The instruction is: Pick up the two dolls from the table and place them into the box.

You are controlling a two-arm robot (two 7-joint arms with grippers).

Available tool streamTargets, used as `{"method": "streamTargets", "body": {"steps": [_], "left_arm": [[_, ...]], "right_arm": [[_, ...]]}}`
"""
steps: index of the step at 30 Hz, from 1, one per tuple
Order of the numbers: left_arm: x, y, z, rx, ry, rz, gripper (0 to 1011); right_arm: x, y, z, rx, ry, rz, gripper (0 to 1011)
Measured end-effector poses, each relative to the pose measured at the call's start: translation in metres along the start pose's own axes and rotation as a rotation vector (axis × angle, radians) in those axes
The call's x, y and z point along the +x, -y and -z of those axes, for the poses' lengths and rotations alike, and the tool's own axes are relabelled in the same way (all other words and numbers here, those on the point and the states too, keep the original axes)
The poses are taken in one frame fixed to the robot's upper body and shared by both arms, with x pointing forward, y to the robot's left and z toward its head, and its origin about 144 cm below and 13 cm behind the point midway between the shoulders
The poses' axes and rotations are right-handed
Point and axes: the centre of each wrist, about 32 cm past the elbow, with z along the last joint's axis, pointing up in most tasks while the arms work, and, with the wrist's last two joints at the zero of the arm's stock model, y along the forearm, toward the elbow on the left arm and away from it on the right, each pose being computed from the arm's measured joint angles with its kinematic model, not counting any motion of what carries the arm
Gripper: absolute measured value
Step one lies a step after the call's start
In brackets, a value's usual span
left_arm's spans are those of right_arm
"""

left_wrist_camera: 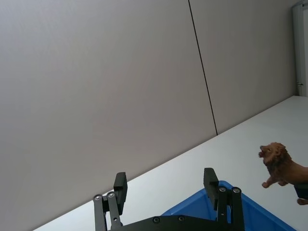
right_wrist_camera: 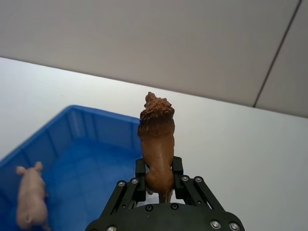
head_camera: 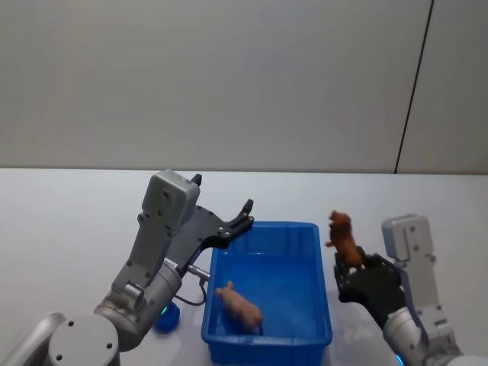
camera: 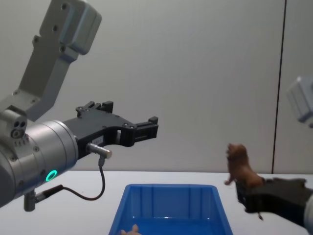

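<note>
- One half of the job is done: the pink doll [head_camera: 240,305] is upright on the floor of the box [head_camera: 278,226], toward the near left corner.
- The other half is under way, by my reckoning. The brown doll [head_camera: 341,232] is off the table [head_camera: 69,229] and up in the air just outside the box's right wall, not yet over the opening.
- The right gripper [head_camera: 352,261] is clamped on that doll's hindquarters, so the doll rears up out of the jaws, head topmost.
- What is left, as I judge it, is to carry the brown doll across the right rim and let it go over the box.
- The left gripper [left_wrist_camera: 165,179] hangs above the box's far left corner, fingers spread wide with nothing between them.
- The brown doll looks like a little lion, with a shaggy darker mane, an open mouth, a smooth tan-brown body and stiff legs. It seems to hold its shape in the grip rather than sag.
</note>
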Motion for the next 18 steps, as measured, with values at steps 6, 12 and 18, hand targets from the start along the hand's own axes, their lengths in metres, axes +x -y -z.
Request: {"method": "streamTargets", "body": {"steps": [6, 12, 18], "left_arm": [[0.000, 0.000, 0.000, 0.000, 0.000, 0.000, 1001], [0.000, 0.000, 0.000, 0.000, 0.000, 0.000, 1001], [0.000, 0.000, 0.000, 0.000, 0.000, 0.000, 1001]], "right_arm": [[-0.002, -0.008, -0.010, 0.035, 0.006, -0.078, 301], [-0.006, -0.021, -0.014, 0.036, 0.006, -0.156, 343], [-0.010, -0.033, -0.013, 0.015, 0.002, -0.204, 518]]}}
